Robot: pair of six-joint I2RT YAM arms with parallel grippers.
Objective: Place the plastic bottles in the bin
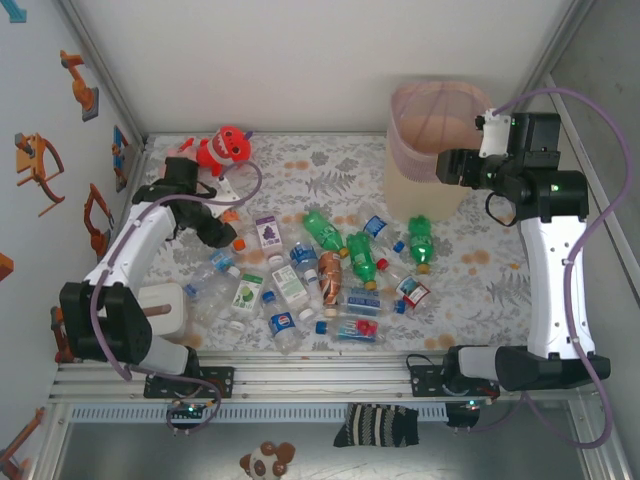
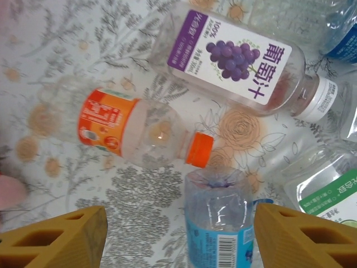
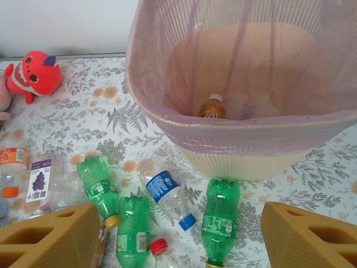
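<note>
The flowered surface (image 1: 500,285) spreads out in front of me. The bin (image 1: 415,140) stands upright on its far right part, pink mesh rim above a cream body.

My right end effector (image 1: 447,166) hangs just beside the bin's rim (image 3: 234,131), near its top. Its fingers are spread wide and there is nothing between them. Down in the bin lies one brown bottle (image 3: 212,109) with a white cap.

My left end effector (image 1: 215,235) is low over the left of the surface with its fingers parted. A clear bottle (image 2: 218,223) with a blue label lies on the surface below them.

The rest of the plastic bottles (image 1: 320,275) lie scattered on their sides across the middle of the surface, with three green bottles (image 3: 134,234) near the foot of the bin.

A red plush toy (image 1: 228,148) sits at the far left edge.

Just beyond my left fingers lie an orange-capped bottle (image 2: 134,125) and a grape-label bottle (image 2: 240,67).
</note>
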